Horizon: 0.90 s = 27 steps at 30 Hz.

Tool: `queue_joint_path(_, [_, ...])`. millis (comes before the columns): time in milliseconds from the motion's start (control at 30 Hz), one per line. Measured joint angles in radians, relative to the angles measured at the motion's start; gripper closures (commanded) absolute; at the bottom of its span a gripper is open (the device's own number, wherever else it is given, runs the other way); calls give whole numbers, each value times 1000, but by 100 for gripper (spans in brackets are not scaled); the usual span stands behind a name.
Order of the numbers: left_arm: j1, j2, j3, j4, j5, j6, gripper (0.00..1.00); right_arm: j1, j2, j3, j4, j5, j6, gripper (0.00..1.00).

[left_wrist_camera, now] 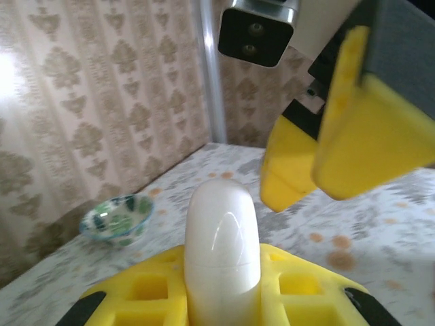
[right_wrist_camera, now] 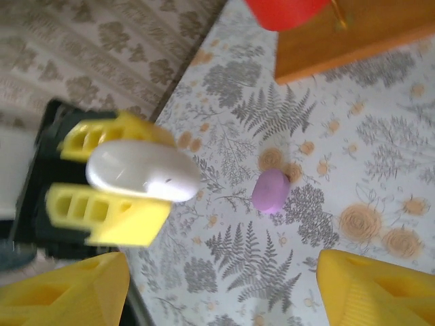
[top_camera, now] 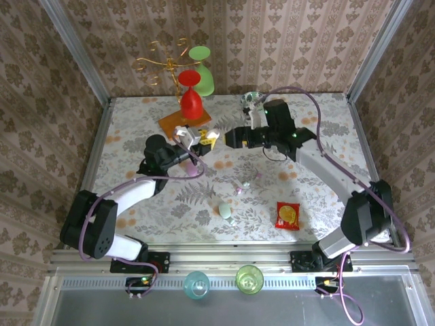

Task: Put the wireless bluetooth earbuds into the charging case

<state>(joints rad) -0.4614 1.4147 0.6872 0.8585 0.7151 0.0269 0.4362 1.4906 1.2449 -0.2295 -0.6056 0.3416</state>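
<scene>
My left gripper (top_camera: 194, 140) is shut on a white pebble-shaped charging case (left_wrist_camera: 222, 251), held up above the table; the case (right_wrist_camera: 143, 170) stands out between the yellow fingers (right_wrist_camera: 109, 210). My right gripper (top_camera: 216, 138) faces it from the right, close by. It is open (right_wrist_camera: 217, 299), with nothing between its fingers (left_wrist_camera: 360, 136). Tiny pastel earbuds (top_camera: 242, 187) lie on the cloth in the middle of the table, apart from both grippers. A lilac pebble-like case (right_wrist_camera: 270, 190) lies on the cloth below the grippers.
A pale mint case (top_camera: 224, 210) and a red snack packet (top_camera: 287, 214) lie toward the near edge. A wooden base (top_camera: 185, 122) with red and green glasses stands at the back. A small patterned bowl (left_wrist_camera: 117, 219) sits back right. Two cups (top_camera: 197, 284) stand in front.
</scene>
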Motion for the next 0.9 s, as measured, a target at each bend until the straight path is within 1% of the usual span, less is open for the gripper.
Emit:
queue_joint_path(100, [-3,-1,12,-1,142,-66,100,0,-76,-84,61,-36,-153,30])
queue_joint_path(200, [-3,-3,12,-8,254,-114,100,0,-91,-105,82,-89,-302,40])
queue_joint_path(333, [-3,-20,12,-11,336,-153,100,0,-91,-99,68,-154,-450,47])
queue_joint_path(533, [-2,-26,24,-11,385,-193,100,5,-69,-33,-4,-225,-575,61])
queue_joint_path(733, [2,-21,34,-5,409,-225,100,24,-26,3,-37,-264,-621,62])
queue_joint_path(833, [5,-14,37,-2,414,-237,100,26,-11,11,-49,-284,-634,75])
queue_joint_path(900, [6,-7,39,0,420,-245,100,26,-6,18,-66,-293,-650,80])
